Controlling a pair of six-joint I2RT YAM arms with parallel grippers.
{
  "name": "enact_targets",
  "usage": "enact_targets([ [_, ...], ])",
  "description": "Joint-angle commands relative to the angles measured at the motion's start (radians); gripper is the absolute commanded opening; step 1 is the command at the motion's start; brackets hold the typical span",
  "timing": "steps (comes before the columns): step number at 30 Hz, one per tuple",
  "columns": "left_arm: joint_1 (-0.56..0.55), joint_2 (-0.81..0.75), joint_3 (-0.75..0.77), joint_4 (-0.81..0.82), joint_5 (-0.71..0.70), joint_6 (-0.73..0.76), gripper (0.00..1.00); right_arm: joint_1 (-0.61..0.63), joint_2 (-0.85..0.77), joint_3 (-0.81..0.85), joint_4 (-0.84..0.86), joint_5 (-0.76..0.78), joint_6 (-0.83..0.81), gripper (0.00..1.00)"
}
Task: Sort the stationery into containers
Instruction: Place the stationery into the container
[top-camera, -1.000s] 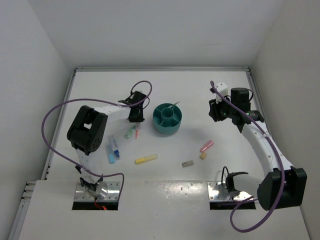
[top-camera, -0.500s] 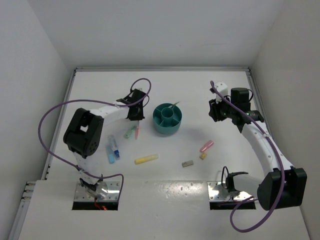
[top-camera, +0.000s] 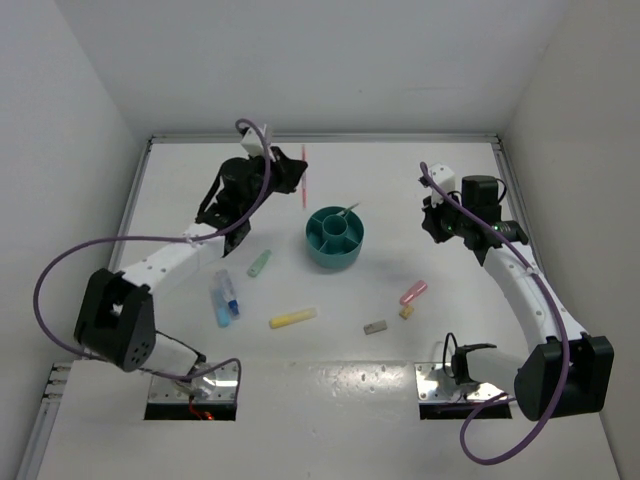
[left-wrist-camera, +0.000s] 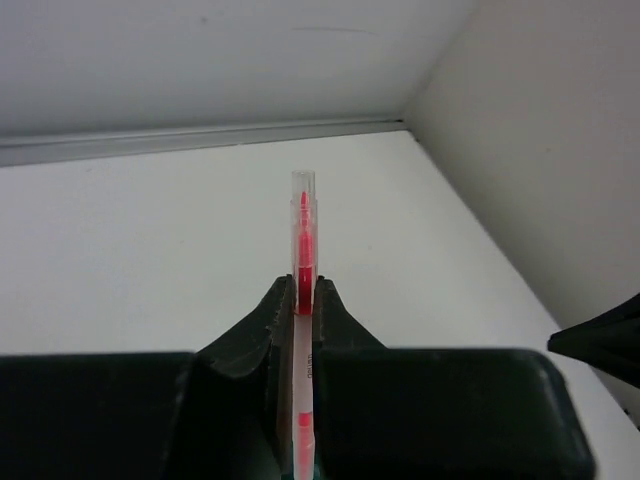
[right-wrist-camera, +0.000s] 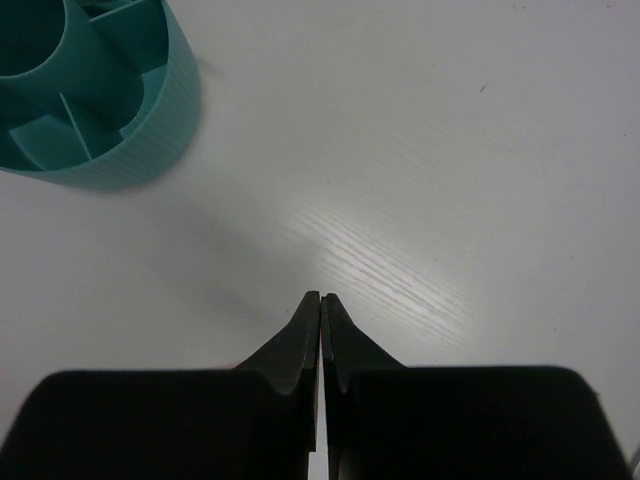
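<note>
- Up off the worktop since a second ago: the left hand was down among the items beside the organiser. It has swung to the far side, taking with it the pink pen that lay by the mint marker. The right hand has kept its place.
- The left hand is closed hard on the pink pen. Its fingers pinch the barrel partway along, and the clear-capped end stands out past the fingertips in the wrist view.
- The right hand is closed with finger pressed to finger and nothing between. It hangs over bare worktop, with the organiser ahead and to its left.
- From the left hand the organiser lies close by, toward the arm bases and a little to the right. A green pen already leans in it.
- From above, the held pen's long axis runs far to near, its near end aimed at the organiser's far rim. How steeply it tilts cannot be told.
- The coming move probably carries the pen that short way over a compartment.
- Still out on the worktop are the blue markers and the yellow marker, on the left hand's side.
- The pink marker, tan block and grey block lie nearer the right hand.
</note>
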Motion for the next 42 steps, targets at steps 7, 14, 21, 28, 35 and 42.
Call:
enact_targets([
  [7,0.004,0.346,0.184,0.479,0.322,-0.039,0.0,0.0,-0.015,0.024,0.022,-0.022,-0.028,0.0],
  [14,0.004,0.472,0.267,0.426,0.375,0.031,0.0,0.0,-0.006,0.024,0.022,-0.022,-0.046,0.0],
  [21,-0.016,0.523,0.246,0.436,0.375,0.095,0.01,0.0,-0.006,0.024,0.022,-0.022,-0.046,0.0],
  [28,-0.016,0.555,0.225,0.447,0.405,0.124,0.04,0.0,0.004,0.024,0.022,-0.022,-0.055,0.0],
  [35,-0.016,0.574,0.188,0.464,0.405,0.136,0.07,0.0,0.004,0.024,0.022,-0.013,-0.055,0.0],
  [42,-0.016,0.587,0.171,0.45,0.479,0.116,0.15,0.0,0.013,0.024,0.022,-0.013,-0.055,0.0],
])
